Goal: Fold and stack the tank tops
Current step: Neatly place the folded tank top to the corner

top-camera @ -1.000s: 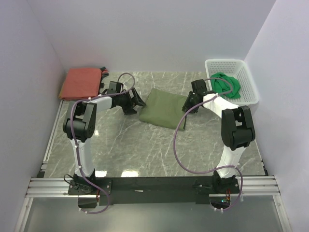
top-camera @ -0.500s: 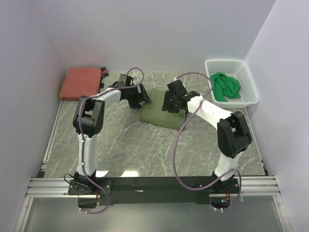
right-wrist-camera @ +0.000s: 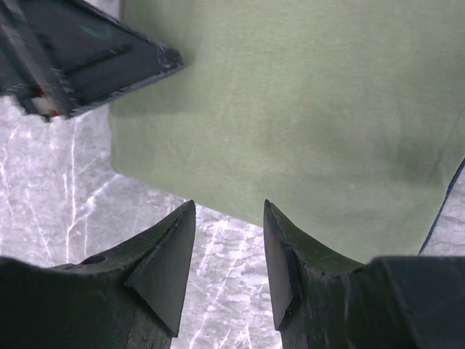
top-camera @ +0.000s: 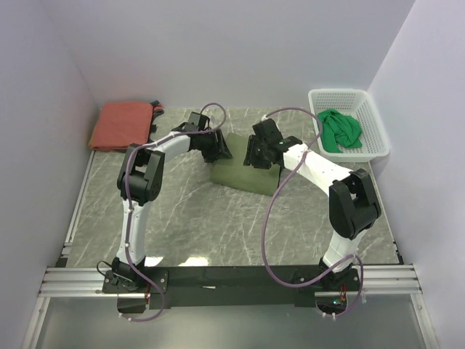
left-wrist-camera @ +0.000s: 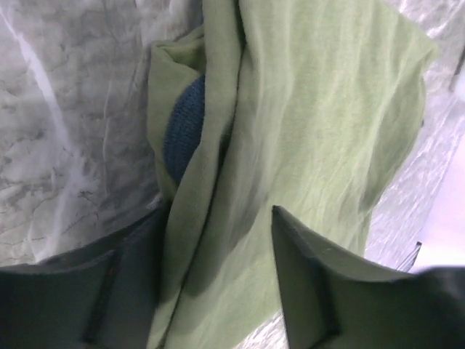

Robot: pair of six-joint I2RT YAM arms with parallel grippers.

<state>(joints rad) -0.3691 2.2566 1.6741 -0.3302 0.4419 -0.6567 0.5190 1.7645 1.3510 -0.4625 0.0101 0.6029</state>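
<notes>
Where our left tool (left-wrist-camera: 218,218) sits: at the far left edge of the olive tank top (top-camera: 243,174), with its fingers down at the cloth.
Left tool opening: partly open. We see a folded ridge of olive cloth between the two fingers with slack on both sides, so nothing is pinched.
Cloth at the left tool: we see layers turned over one another, and a patch of navy trim (left-wrist-camera: 182,131) shows under the fold just beyond the left finger.
Right tool (right-wrist-camera: 229,207): close beside the left tool from above, its fingertips raised over the same top.
Right tool opening: partly open and holding nothing. We see marble and the cloth's edge through the gap.
Olive tank top: folded into a rough rectangle at the middle of the tabletop (top-camera: 189,211), toward the far side.
Rust-red tank top (top-camera: 120,125): folded flat at the far left corner, well apart from both tools, with dark trim at its right edge.
Bright green tank top (top-camera: 340,129): crumpled inside the white mesh basket (top-camera: 347,93) at the far right.
</notes>
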